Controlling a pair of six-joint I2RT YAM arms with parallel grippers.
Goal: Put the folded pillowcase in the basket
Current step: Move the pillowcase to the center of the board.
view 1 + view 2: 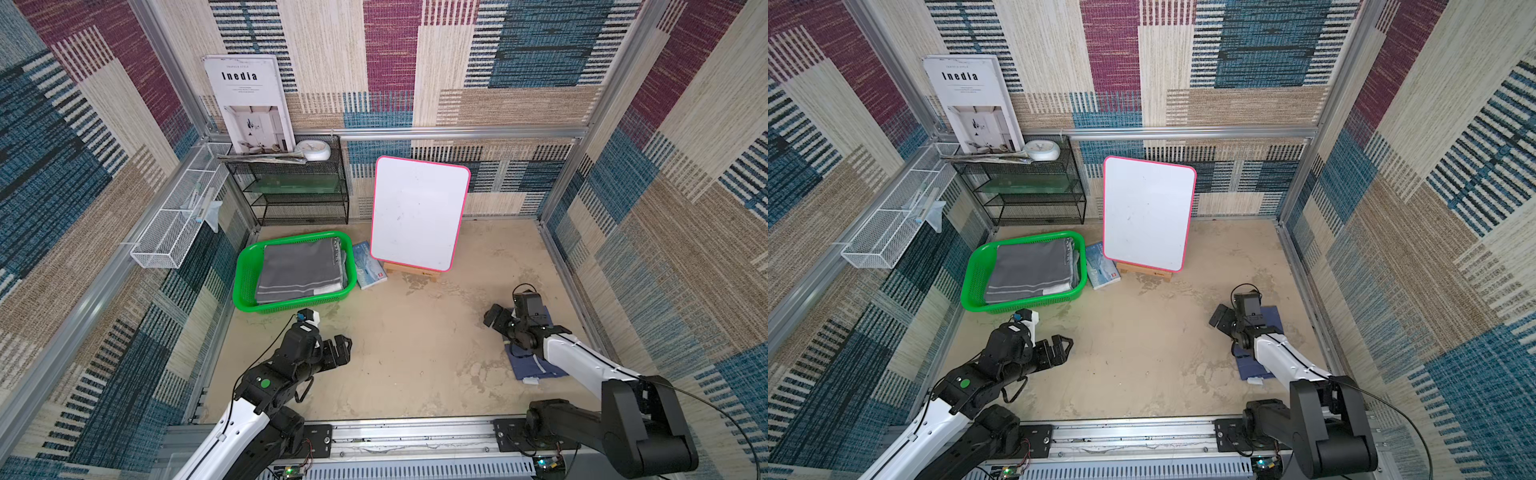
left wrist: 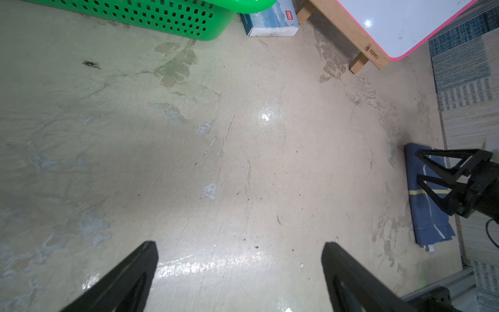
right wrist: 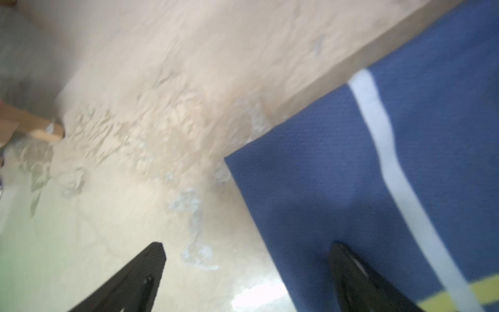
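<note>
**Desk contents, 12 o'clock at the back wall, 6 o'clock at the arm bases.**

1. Basket [image 1: 243, 270], bright green perforated plastic, at 10 o'clock. It holds a folded grey cloth [image 1: 299, 270] with pale stripes; further layers show only at its edge.
2. Folded navy pillowcase [image 1: 536, 368], with white and yellow stripes, lies flat on the desk [image 1: 415, 353] at 4 o'clock, well apart from the basket. In both top views the right arm hides most of it.
3. Right end effector [image 3: 247, 244], jaws wide apart and holding nothing. It sits over the pillowcase's edge, one finger above the cloth and one above bare desk. The right wrist view is blurred, so contact cannot be told.
4. Left end effector [image 1: 347, 349], jaws wide apart and empty, is at 8 o'clock, near the basket's front wall, above bare desk.
5. Whiteboard [image 1: 417, 212], pink-rimmed, leans on a wooden stand [image 1: 411, 272] at 12 o'clock.
6. Pale blue box [image 1: 370, 268], between basket and stand; its print is too small to read.
7. Black mesh shelf [image 1: 299, 195] at 11 o'clock carries an "Inedia" book [image 1: 249, 104].
8. White wire rack [image 1: 178, 220] hangs on the wall at 9 o'clock; its contents are indistinct.
</note>
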